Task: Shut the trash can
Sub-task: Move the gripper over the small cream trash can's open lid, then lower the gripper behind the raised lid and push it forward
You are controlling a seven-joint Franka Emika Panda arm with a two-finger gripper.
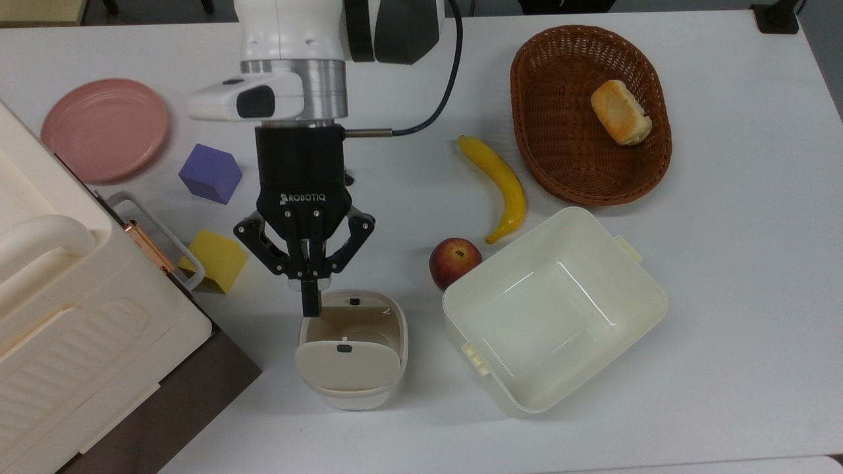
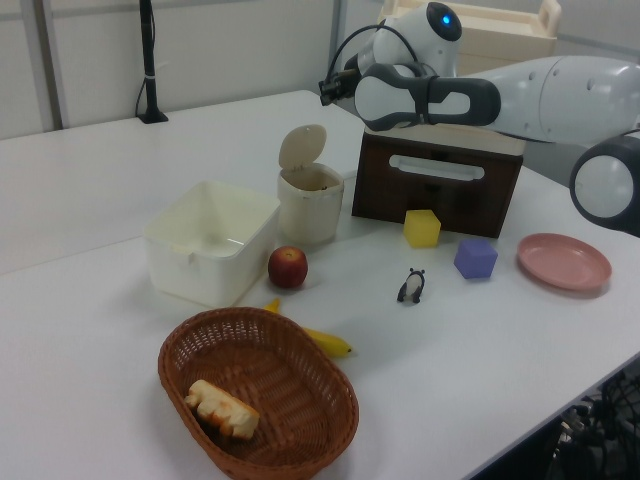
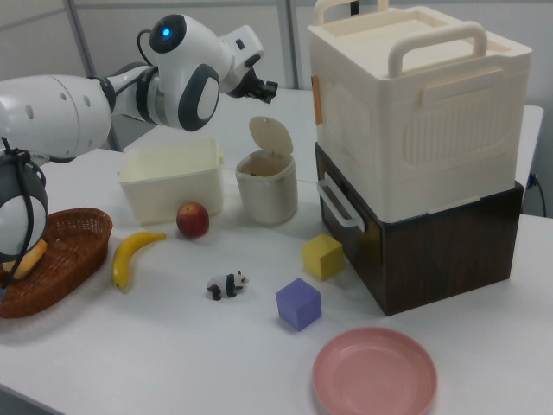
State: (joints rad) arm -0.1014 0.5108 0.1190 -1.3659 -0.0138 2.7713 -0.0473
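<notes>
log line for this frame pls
phase: approach | tool: shut, empty, above front rim of trash can | lid: open, upright | contact: none seen | task: not done

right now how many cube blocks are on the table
2. The purple cube lies near the pink plate; the yellow cube sits beside the big cream box. More could be hidden behind that box.

Small white rounded-square trash can (image 1: 352,388) low and left of centre in the top view, upright on the white table, open, beige-grey hinged lid (image 1: 347,364) tipped up, small black button on the lid, beige inside showing
</notes>
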